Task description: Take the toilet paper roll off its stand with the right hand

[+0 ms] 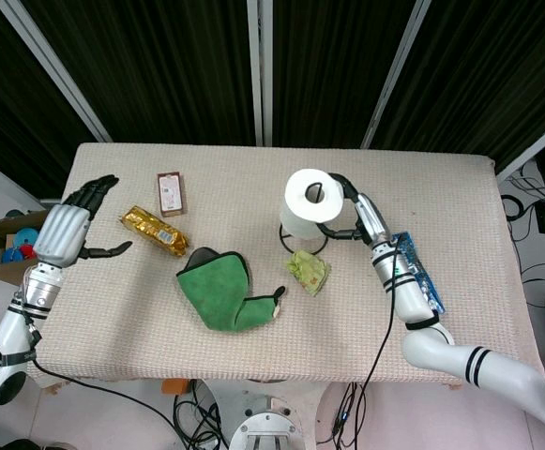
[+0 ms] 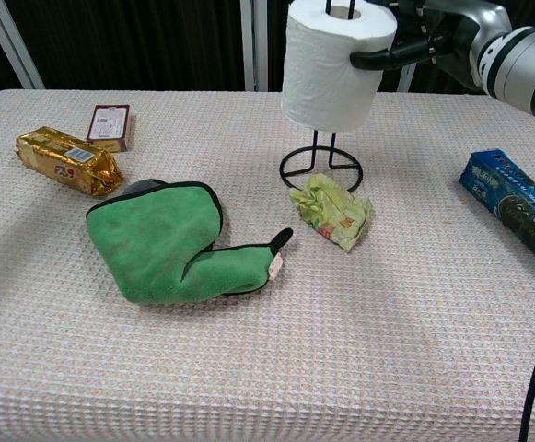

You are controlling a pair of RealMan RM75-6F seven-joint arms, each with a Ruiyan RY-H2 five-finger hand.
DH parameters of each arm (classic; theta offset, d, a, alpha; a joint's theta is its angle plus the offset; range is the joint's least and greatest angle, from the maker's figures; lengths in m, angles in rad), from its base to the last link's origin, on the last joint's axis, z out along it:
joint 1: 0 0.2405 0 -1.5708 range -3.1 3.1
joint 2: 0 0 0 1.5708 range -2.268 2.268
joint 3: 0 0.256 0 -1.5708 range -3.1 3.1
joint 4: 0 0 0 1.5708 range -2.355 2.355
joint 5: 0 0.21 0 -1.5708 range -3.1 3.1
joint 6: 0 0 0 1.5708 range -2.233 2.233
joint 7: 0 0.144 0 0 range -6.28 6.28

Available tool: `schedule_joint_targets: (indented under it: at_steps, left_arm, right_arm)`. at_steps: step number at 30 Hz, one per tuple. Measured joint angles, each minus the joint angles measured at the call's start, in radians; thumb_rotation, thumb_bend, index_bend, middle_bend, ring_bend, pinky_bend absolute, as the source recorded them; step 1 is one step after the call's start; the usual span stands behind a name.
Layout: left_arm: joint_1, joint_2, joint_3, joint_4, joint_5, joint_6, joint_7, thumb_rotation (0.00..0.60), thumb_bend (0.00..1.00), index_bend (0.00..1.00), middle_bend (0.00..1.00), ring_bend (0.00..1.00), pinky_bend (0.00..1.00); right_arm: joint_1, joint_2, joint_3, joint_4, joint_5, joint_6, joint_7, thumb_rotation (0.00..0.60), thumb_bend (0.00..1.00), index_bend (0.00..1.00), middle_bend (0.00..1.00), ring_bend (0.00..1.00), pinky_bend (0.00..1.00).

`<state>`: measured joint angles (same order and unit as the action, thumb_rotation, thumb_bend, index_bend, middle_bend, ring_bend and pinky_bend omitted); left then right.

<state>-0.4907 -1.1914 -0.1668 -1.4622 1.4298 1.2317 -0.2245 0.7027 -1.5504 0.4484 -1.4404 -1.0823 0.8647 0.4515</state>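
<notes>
My right hand (image 1: 355,204) (image 2: 424,37) grips the white toilet paper roll (image 1: 309,202) (image 2: 331,64) from its right side. The roll is lifted high on the black wire stand (image 2: 320,164) (image 1: 302,246). In the chest view the stand's ring base and lower stem are bare, and the tips of its prongs still poke through the roll's core at the top. My left hand (image 1: 63,230) hovers open at the table's left edge, away from the roll.
A crumpled green wrapper (image 2: 332,210) lies just in front of the stand's base. A green cloth mitt (image 2: 170,243) is at centre. A gold packet (image 2: 66,159) and a small brown box (image 2: 110,125) sit at the left. A blue box (image 2: 516,204) lies at the right.
</notes>
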Motion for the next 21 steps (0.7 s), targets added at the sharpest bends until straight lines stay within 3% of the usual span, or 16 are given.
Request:
schedule_joint_targets:
  at_steps: [21]
  left_arm:
    - [-0.004,-0.006,0.0,-0.046,-0.002,0.002,0.07,0.427,0.16,0.07,0.06,0.1,0.23]
  right_arm:
    - [-0.042,0.159,0.105,-0.295,-0.008,0.145,0.018,0.6,0.3,0.4,0.36,0.23,0.21]
